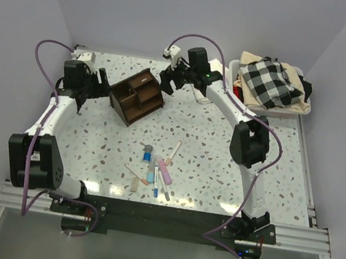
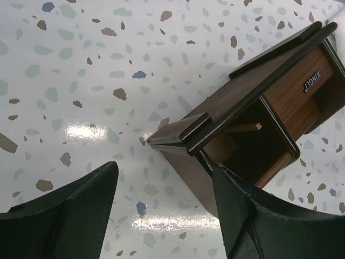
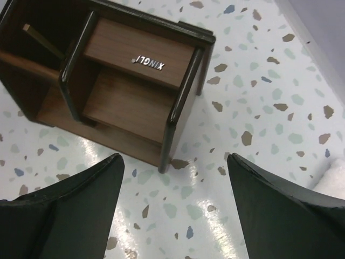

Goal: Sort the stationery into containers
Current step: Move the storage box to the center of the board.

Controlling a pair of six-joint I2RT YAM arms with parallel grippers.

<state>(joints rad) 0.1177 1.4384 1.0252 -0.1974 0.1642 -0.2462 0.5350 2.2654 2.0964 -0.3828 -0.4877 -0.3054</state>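
Note:
The dark brown wooden organizer stands at the back middle of the table. It also shows in the left wrist view and the right wrist view, its compartments open. My left gripper is open and empty just left of it; its right finger is close beside the organizer's corner. My right gripper is open and empty just right of it. The stationery, several small pens and markers in white, pink, blue and orange plus a beige piece, lies loose at the front middle.
A white bin with checkered cloth sits at the back right. Walls close in the table at left, back and right. The arm bases stand on the dark rail at the near edge.

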